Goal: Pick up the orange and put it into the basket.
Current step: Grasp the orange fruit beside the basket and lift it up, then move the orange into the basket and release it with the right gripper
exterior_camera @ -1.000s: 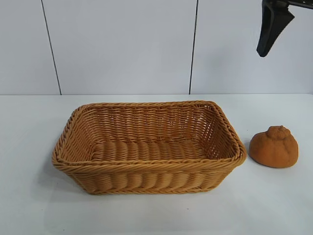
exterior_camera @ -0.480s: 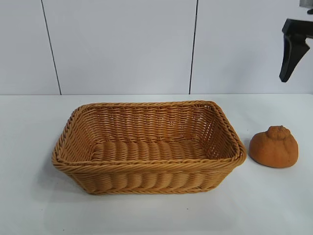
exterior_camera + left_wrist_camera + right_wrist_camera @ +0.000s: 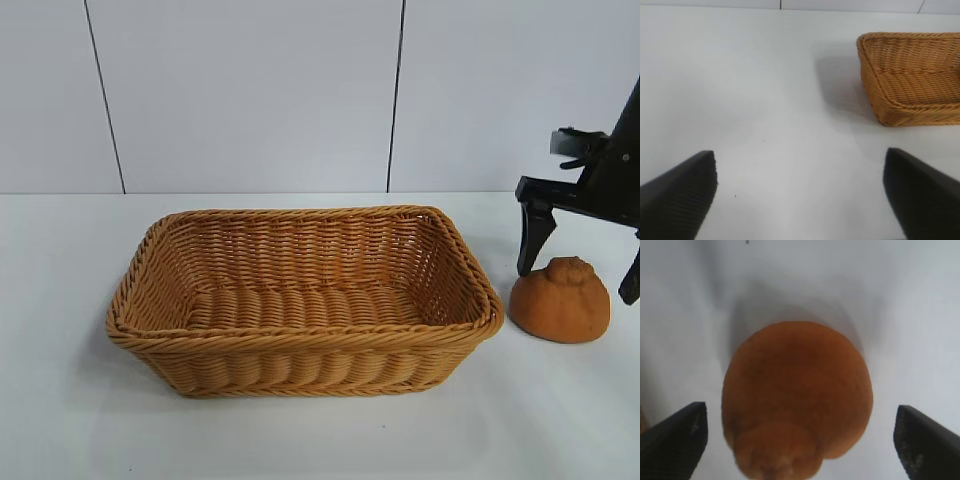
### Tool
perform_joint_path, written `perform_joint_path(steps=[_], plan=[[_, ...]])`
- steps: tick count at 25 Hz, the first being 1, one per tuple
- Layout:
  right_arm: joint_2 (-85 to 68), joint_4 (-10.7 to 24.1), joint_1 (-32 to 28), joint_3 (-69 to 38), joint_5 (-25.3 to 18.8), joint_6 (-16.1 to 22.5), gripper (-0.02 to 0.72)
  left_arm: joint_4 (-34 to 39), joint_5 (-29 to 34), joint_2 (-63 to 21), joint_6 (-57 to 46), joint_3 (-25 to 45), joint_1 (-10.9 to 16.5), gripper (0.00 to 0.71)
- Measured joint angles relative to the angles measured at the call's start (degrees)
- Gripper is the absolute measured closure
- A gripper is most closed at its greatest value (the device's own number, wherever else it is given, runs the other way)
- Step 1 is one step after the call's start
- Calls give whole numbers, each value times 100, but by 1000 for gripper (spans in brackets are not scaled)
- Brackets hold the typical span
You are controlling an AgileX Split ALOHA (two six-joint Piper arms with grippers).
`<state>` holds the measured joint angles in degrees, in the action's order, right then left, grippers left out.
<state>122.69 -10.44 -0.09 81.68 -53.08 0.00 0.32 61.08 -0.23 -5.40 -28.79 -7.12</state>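
The orange (image 3: pixel 560 302), dull orange-brown with a knobby top, sits on the white table just right of the basket (image 3: pixel 300 355). My right gripper (image 3: pixel 580 270) hangs open right over it, one finger on each side of the fruit, not touching. In the right wrist view the orange (image 3: pixel 797 395) fills the gap between the two spread fingers (image 3: pixel 677 440). The tan wicker basket is empty. My left gripper (image 3: pixel 800 192) is open and empty over bare table, left of the basket (image 3: pixel 912 105); it is out of the exterior view.
The white table (image 3: pixel 60 400) runs around the basket, with a white panelled wall (image 3: pixel 250 90) behind it. The orange lies close to the basket's right end.
My right gripper has come down from the upper right corner to just above the orange, its fingers now straddling the fruit. The orange and basket have not moved.
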Motion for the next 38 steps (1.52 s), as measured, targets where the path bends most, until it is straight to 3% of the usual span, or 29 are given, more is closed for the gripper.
perform_joint_path(steps=[2,4,7,9,10,25,32,38], plan=[[71,-20,0,0,36,0,83,0,0,0,0,0,0,67],[78,-31,0,0,58,0,205,0,0,0,0,0,0,67],[78,-37,0,0,-1,0,482,0,0,0,0,0,0,67],[17,-53,0,5,-52,0,631,0,0,0,0,0,0,67],[-43,-53,0,4,-70,-39,659,0,0,0,0,0,0,67],[-2029,-76,236,-1,-215,-115,659,5,0,0,0,0,0,67],[-2239,-304,1299,-1,-164,-115,659,5,0,0,0,0,0,67],[-2239,-535,2425,-9,513,159,659,5,0,0,0,0,0,67]])
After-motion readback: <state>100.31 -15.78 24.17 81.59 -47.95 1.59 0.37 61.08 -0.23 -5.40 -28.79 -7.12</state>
